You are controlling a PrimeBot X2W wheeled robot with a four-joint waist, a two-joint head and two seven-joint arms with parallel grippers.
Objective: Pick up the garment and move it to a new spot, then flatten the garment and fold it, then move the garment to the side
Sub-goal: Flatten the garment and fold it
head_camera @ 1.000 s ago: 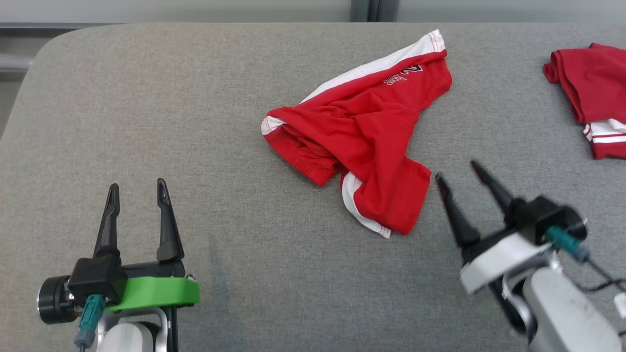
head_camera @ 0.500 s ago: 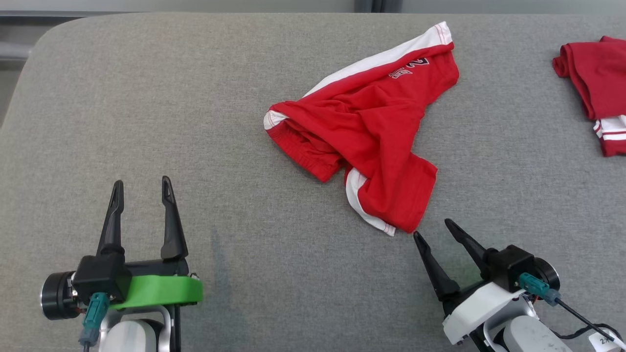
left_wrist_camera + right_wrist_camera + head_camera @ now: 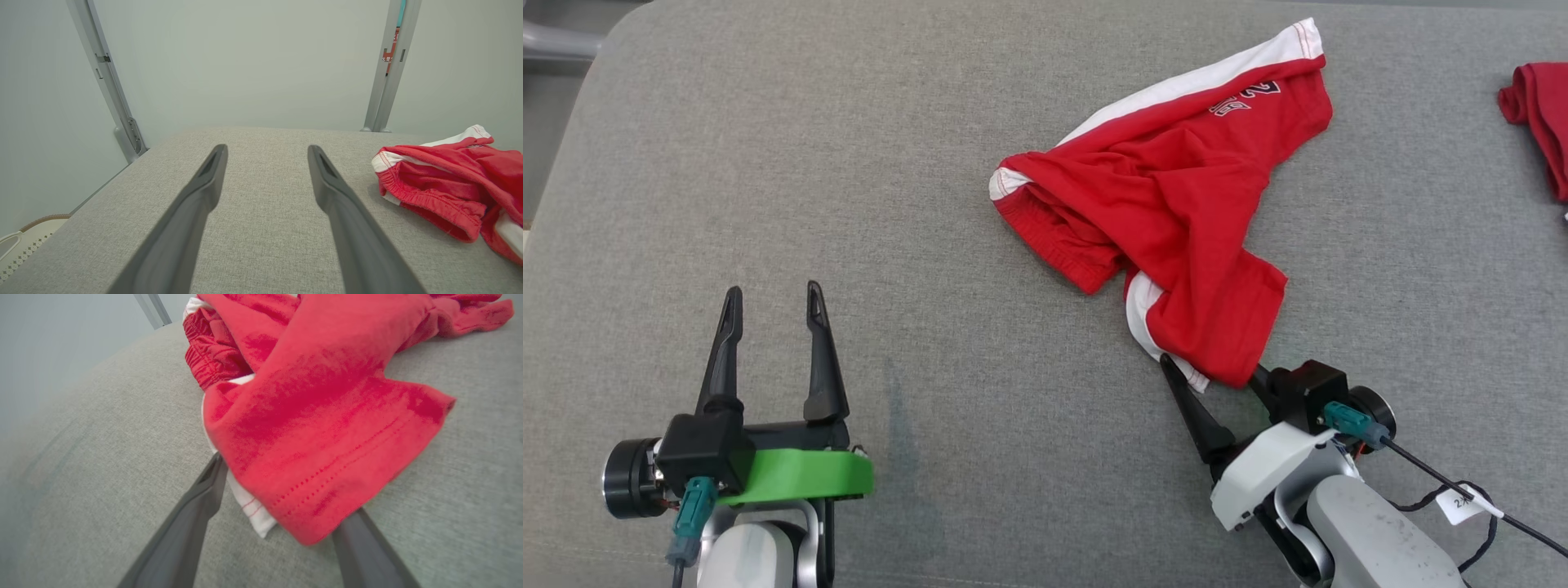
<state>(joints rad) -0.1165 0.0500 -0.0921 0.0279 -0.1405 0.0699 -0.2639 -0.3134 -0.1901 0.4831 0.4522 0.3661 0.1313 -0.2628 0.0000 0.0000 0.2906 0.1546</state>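
The left claw (image 3: 773, 288) has long dark fingers (image 3: 821, 359) on a green bracket (image 3: 800, 478), the right claw (image 3: 1209, 369) a white bracket (image 3: 1258, 469) with a teal plug (image 3: 1347, 420) and black cable (image 3: 1429, 478).

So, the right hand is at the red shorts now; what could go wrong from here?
1. The open right hand straddles only the hem corner of the shorts. Closing here may catch just a thin edge, which could slip during the lift.
2. The shorts lie crumpled and twisted, so lifting by one corner will probably keep them bunched.
3. A second red garment lies far to the right; placing the shorts there could mix the two.
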